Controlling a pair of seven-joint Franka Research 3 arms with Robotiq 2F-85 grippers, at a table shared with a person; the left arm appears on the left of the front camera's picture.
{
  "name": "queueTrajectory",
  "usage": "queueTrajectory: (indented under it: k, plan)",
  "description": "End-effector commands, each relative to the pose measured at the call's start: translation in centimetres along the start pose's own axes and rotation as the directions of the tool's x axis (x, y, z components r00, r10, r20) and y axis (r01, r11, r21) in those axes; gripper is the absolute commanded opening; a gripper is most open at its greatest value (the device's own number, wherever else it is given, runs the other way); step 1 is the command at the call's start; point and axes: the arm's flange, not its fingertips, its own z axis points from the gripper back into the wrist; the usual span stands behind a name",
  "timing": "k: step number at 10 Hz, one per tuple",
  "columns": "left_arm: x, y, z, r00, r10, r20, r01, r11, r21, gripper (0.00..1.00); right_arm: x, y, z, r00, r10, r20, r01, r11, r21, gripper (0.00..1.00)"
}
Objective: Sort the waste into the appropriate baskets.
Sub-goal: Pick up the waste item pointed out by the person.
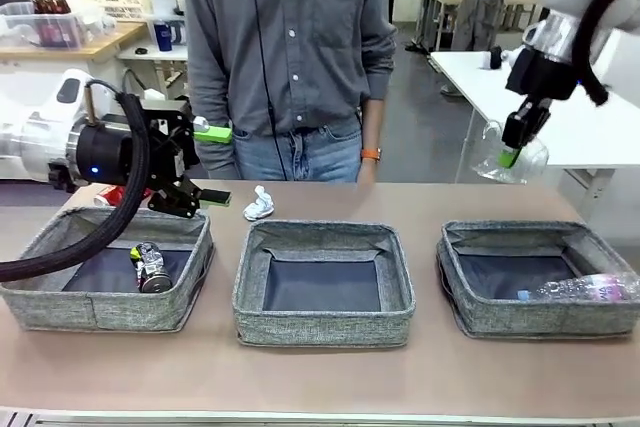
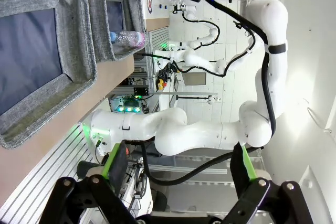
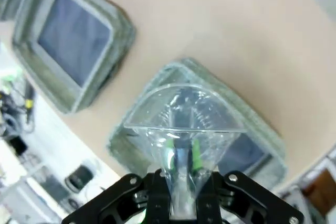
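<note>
My right hand [image 1: 512,154], upper right of the frame, is clamped on the clear plastic cup [image 1: 497,160] and holds it in the air above the right basket [image 1: 530,322], so the cup is not yet sorted. That basket already has the clear plastic bottle [image 1: 588,289] in it. The left basket [image 1: 60,302], lower left, holds the dark drink can [image 1: 150,267], and the middle basket [image 1: 320,325] has nothing in it. My left hand [image 1: 213,164] hangs open and empty at centre left. Left to do, I judge: the cup, the small white paper wad [image 1: 259,204] on the counter [image 1: 320,377] beyond the middle basket, and what looks like the dented red can [image 1: 117,195] under my left arm.
</note>
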Motion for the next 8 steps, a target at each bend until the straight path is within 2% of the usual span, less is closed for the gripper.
queueTrajectory:
  k: [1,2,4,5,6,7,8]
  plan:
    - [0.0,-0.3,-0.1,1.000,0.009,0.008,-0.009,1.000,-0.003,1.00,-1.3,0.0,-1.4,0.995,-0.035,0.091,0.035,0.999,-0.002,0.12]
    - [0.0,-0.3,-0.1,1.000,0.009,0.008,-0.009,1.000,-0.003,1.00,0.0,0.0,0.0,1.000,0.000,0.000,0.000,1.000,0.000,0.12]
    - [0.0,-0.3,-0.1,1.000,0.009,0.008,-0.009,1.000,-0.003,1.00,0.0,0.0,0.0,1.000,0.000,0.000,0.000,1.000,0.000,0.12]
    - [0.0,-0.3,-0.1,1.000,0.009,0.008,-0.009,1.000,-0.003,1.00,-0.6,0.2,-0.7,1.000,-0.021,0.023,0.021,1.000,0.014,0.12]
    - [0.0,-0.3,-0.1,1.000,0.009,0.008,-0.009,1.000,-0.003,1.00,0.3,0.0,-2.7,0.990,-0.009,0.142,-0.017,0.984,0.177,0.12]
    - [0.0,-0.3,-0.1,1.000,0.009,0.008,-0.009,1.000,-0.003,1.00,2.4,2.3,-1.5,0.986,-0.058,0.159,0.034,0.988,0.152,0.12]
    - [0.0,-0.3,-0.1,1.000,0.009,0.008,-0.009,1.000,-0.003,1.00,4.8,5.8,0.1,0.986,-0.128,0.110,0.119,0.989,0.086,0.12]
